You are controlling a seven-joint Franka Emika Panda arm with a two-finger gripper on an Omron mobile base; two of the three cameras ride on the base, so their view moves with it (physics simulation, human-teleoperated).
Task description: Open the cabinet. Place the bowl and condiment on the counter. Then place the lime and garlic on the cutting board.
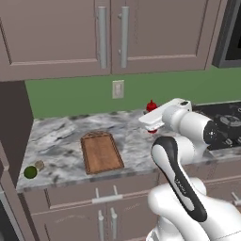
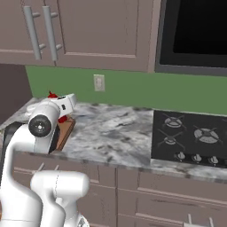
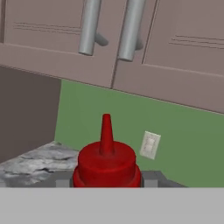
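Observation:
My gripper (image 1: pixel 151 121) is shut on the condiment (image 1: pixel 151 106), a red squeeze bottle with a pointed cap, held upright over the back of the marble counter (image 1: pixel 61 136), right of the cutting board (image 1: pixel 101 151). In the hand view the bottle's red cap (image 3: pixel 106 157) rises between the fingertips (image 3: pixel 64 181) of the gripper (image 3: pixel 107 181). I cannot tell whether its base touches the counter. The lime (image 1: pixel 30 172) and garlic (image 1: pixel 39 165) lie together at the counter's front left corner. The bowl is out of view. From the right, the condiment (image 2: pixel 53 95) pokes above my hand.
Flat-panelled wall cabinets (image 1: pixel 113 33) with paired handles hang above. A wall outlet (image 1: pixel 117 88) sits on the green backsplash. The black stove (image 2: pixel 195 137) lies to the right with a dark microwave (image 2: pixel 195 31) over it. A dark brown tall panel (image 1: pixel 14 122) bounds the counter's left end.

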